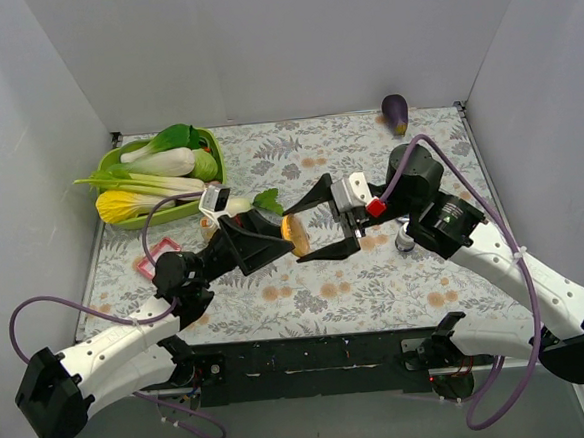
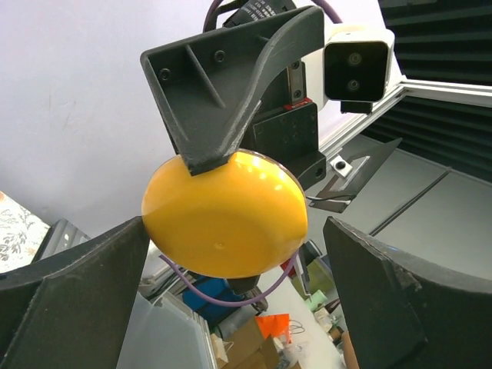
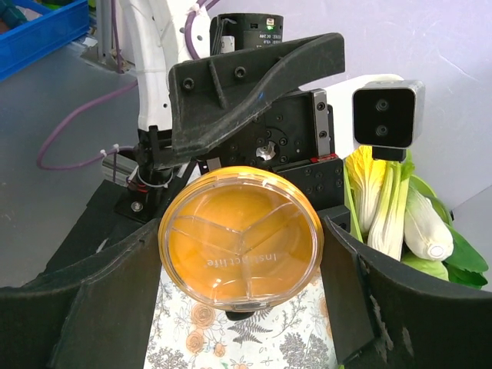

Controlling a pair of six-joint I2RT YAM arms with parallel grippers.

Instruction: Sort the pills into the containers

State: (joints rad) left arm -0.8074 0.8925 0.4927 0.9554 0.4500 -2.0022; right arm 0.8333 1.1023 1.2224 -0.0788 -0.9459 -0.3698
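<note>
Both tools, left [image 1: 273, 230] and right [image 1: 318, 225], flank one amber container [image 1: 295, 235].

Only one piece of writing can be made out. The amber dish [image 3: 240, 247], seen from the right wrist camera, carries pale embossed lettering across its clear lid, just below where its three inner dividers meet. The letters look like "instacillin" or a similar word; the exact spelling cannot be told. In the left wrist view, white print runs along the dark motor housing [image 2: 261, 9] at the top edge, too cropped and small to read.
</note>
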